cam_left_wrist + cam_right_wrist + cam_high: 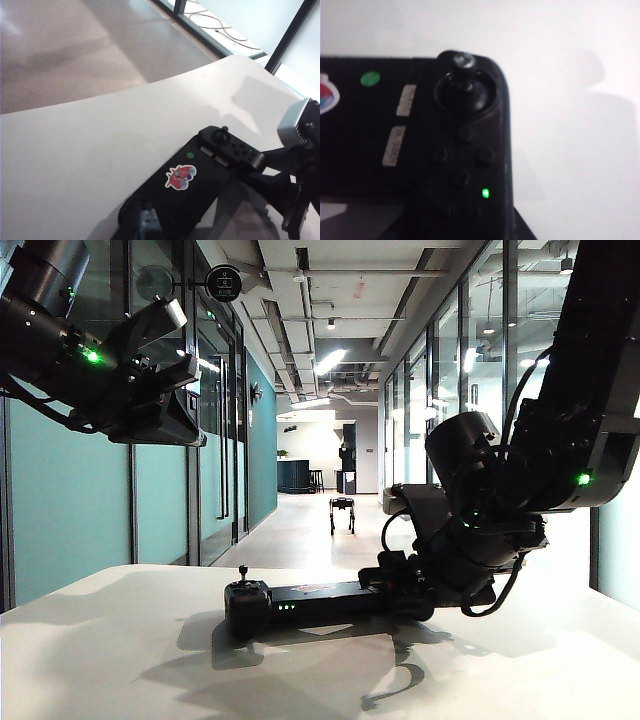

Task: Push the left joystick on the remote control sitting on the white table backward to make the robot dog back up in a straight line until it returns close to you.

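The remote control (310, 600) lies across the white table (110, 650), its green lights facing me. The left joystick (242, 571) stands upright on the left lobe with nothing touching it. My right gripper (398, 586) is down at the remote's right end and looks closed on that lobe's near edge. The right wrist view shows that lobe (465, 150) with its right-hand stick (464, 62) and a green light. My left gripper (168, 418) hangs high above the table's left side, its jaws unclear. The robot dog (342, 512) stands far down the corridor.
Glass walls line the corridor on both sides. The table's rounded far edge (130, 92) drops to the floor, where cables (220, 31) lie by a window frame. The right arm's bulky wrist (500, 500) looms over the table's right half.
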